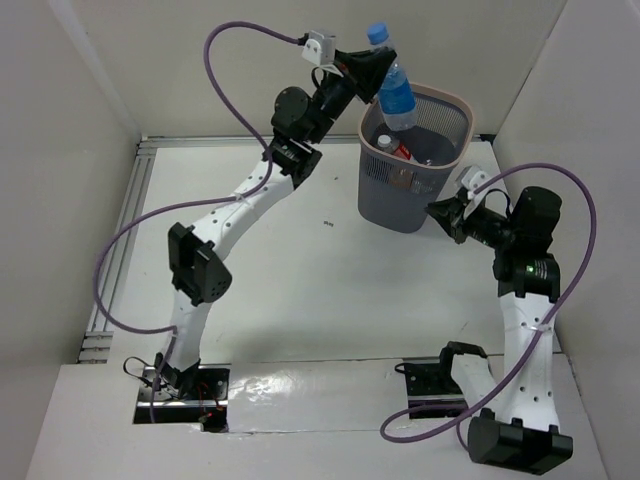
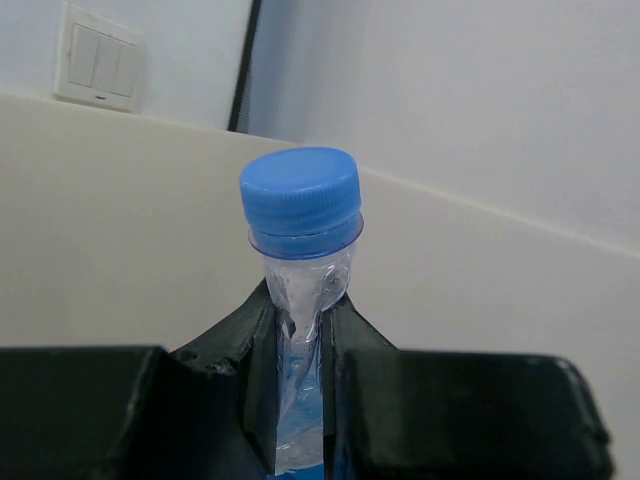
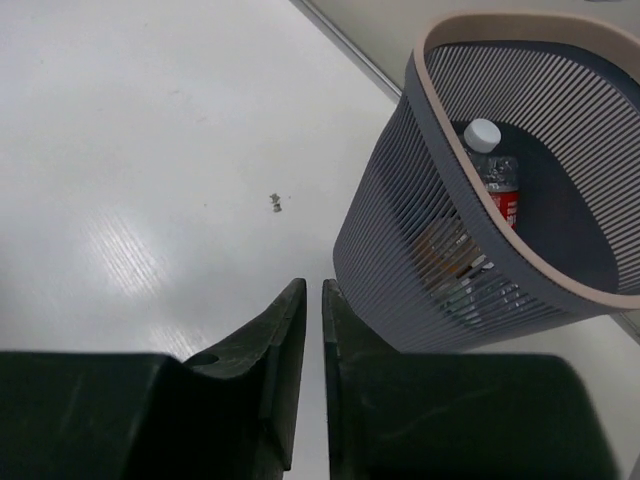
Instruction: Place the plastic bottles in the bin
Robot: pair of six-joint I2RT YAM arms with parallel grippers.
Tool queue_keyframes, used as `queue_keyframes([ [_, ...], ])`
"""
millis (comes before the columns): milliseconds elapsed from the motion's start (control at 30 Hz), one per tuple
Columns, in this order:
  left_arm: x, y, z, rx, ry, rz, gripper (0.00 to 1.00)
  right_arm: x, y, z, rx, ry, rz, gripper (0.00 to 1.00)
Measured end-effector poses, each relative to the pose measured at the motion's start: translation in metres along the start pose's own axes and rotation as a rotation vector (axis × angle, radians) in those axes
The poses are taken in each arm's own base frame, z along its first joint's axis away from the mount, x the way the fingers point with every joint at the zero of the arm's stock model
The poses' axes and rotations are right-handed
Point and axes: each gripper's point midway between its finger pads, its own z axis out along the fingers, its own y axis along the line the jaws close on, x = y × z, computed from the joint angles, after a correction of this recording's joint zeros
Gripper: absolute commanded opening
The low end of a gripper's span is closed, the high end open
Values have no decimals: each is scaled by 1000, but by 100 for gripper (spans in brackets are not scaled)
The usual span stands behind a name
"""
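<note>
Left wrist view: the left gripper [image 2: 300,320] is clamped on the crumpled neck of a blue-capped bottle [image 2: 300,195], with the cap above the fingers. In the top external view this bottle hangs at upper centre of the frame, its base over the mouth of the bin [image 1: 400,200]. A white-capped bottle [image 3: 488,160] with a red label lies inside. The right gripper [image 3: 312,300], jaws nearly together and gripping nothing, sits over the table [image 3: 150,150] beside the bin wall.
</note>
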Motion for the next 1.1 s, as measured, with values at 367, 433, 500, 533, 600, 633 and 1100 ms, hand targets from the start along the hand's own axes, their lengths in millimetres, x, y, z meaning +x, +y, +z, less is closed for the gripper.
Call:
queue_keyframes([
  [367, 102, 71, 13, -209, 47, -41, 100, 21, 20, -10, 11, 41, 14, 81],
  [433, 123, 79, 9, -234, 87, -48, 100, 26, 22, -10, 14, 51, 29, 90],
  [500, 135, 83, 5, -247, 121, -50, 100, 30, 23, -10, 17, 59, 43, 92],
  [533, 138, 84, 4, -250, 132, -50, 100, 32, 23, -10, 19, 63, 55, 93],
  [600, 135, 81, 5, -240, 127, -48, 100, 36, 22, -10, 29, 75, 82, 99],
  [633, 131, 78, 6, -227, 126, -45, 100, 37, 21, -10, 35, 80, 95, 99],
  [1100, -63, -14, -198, -137, 306, 89, 100, 65, -10, -29, 358, 211, 379, 99],
])
